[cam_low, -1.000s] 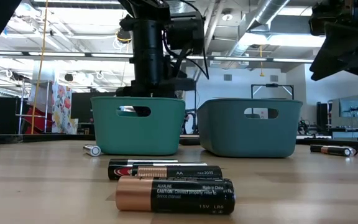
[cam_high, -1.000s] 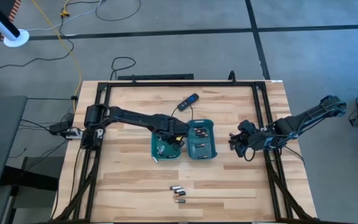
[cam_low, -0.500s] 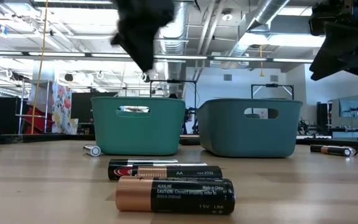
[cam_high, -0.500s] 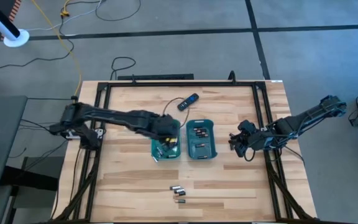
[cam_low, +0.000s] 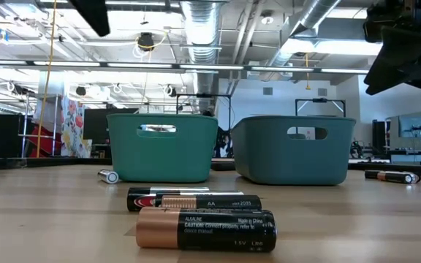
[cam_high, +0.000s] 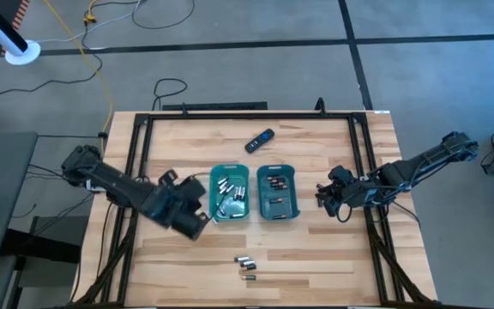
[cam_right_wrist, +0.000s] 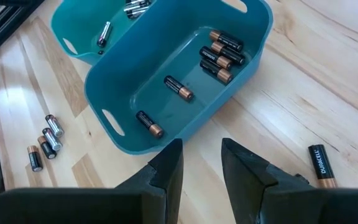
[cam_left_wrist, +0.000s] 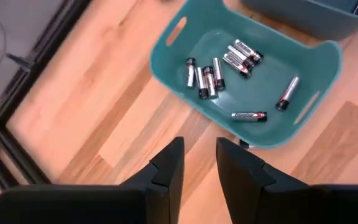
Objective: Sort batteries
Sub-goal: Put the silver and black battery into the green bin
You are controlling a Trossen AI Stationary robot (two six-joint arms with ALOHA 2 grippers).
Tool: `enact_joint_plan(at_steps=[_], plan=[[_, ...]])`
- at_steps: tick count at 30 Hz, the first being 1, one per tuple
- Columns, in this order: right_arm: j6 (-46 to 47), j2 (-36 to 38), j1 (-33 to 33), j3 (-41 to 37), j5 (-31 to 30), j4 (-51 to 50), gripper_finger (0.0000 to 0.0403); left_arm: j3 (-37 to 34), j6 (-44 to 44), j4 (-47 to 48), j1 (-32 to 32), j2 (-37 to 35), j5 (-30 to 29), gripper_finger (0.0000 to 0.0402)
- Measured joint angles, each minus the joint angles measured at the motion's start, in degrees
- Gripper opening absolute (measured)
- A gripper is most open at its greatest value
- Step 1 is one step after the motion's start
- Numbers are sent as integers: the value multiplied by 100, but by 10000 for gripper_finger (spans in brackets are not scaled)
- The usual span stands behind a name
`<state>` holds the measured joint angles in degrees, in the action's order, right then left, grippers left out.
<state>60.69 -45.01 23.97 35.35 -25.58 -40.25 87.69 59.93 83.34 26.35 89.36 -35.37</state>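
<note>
Pale wood tabletop carrying two teal trays side by side at its middle. Left tray holding the silvery batteries, right tray holding the dark coppery-ended batteries. Left claw hovering over bare wood just beside the left tray, fingers parted by a narrow gap, gripping nothing. Right claw hanging near the right tray, fingers likewise slightly apart and empty. Black remote lying beyond the trays. Loose batteries resting near the tabletop's front edge, two more lying beside the right tray.
</note>
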Motion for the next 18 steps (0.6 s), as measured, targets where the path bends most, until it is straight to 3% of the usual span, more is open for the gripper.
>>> enact_joint_plan(at_steps=[7, 14, 18], plan=[[83, 0, 0, 0, 0, 27, 127, -1415, 1967, -407, 875, -439, -245, 69], [96, 2, 0, 0, 0, 202, 127, -3206, 2999, -2717, 1473, -973, -187, 67], [94, 2, 0, 0, 0, 247, 127, -3777, 3016, -3773, 1483, -949, 388, 68]])
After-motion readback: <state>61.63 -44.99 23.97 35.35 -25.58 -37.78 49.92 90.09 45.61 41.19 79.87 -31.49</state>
